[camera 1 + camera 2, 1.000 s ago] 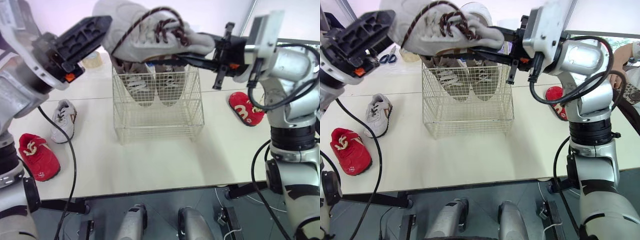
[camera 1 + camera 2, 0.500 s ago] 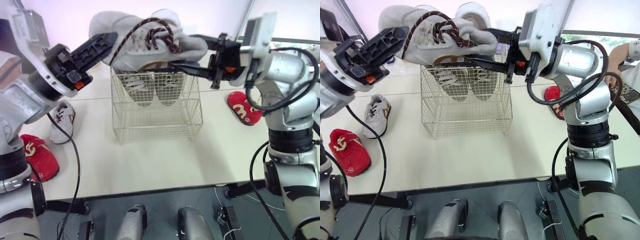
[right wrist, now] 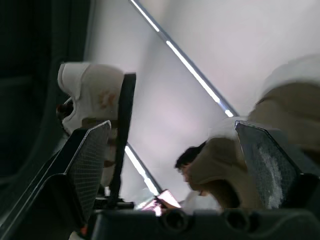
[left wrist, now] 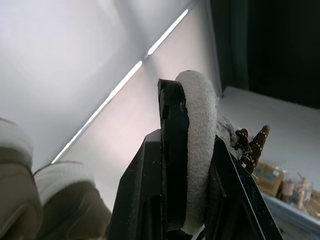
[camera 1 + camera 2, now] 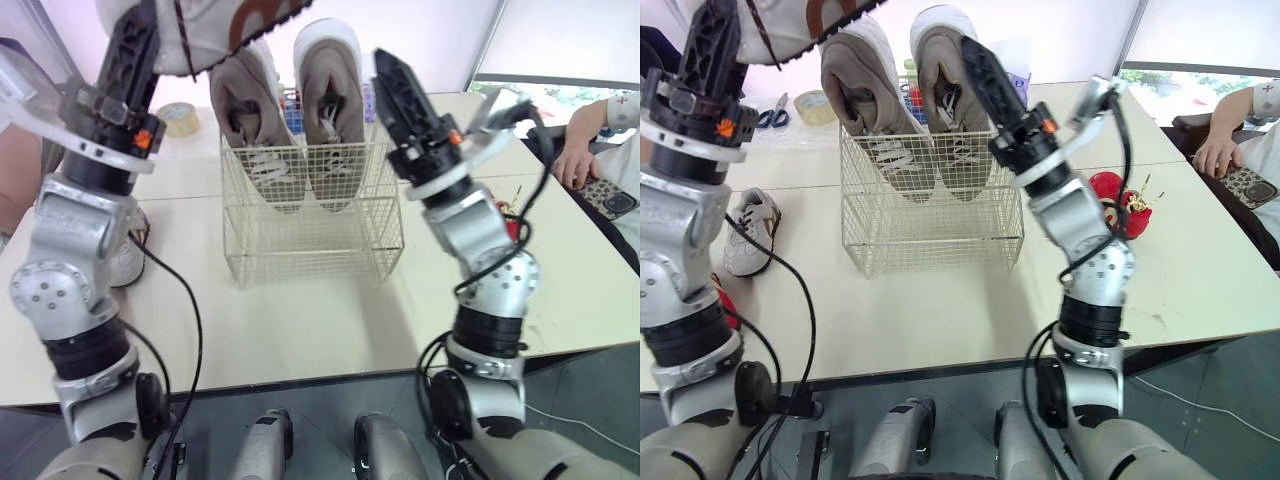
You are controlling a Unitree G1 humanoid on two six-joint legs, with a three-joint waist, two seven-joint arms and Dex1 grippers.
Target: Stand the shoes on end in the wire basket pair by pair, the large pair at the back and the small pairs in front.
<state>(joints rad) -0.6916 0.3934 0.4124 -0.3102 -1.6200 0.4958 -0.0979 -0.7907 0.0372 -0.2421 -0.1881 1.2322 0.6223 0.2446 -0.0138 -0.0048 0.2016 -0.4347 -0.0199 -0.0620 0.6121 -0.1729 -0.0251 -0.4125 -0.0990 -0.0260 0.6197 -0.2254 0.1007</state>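
Shoes: large tan pair [image 5: 290, 110] stands on end at the back of the wire basket [image 5: 315, 235]. Left gripper [image 5: 135, 45], high at the basket's 10 o'clock, is clamped on a white shoe [image 5: 205, 30]. Right gripper [image 5: 392, 85], at 2 o'clock, has its fingers spread wide and holds nothing.

The sneaker [image 5: 195, 30] I hold is white, brown-soled, dark-laced. The large pair [image 5: 335, 110] is taupe with white heels, the wire basket [image 5: 310, 245] cream, one small shoe [image 5: 1110, 190] red.
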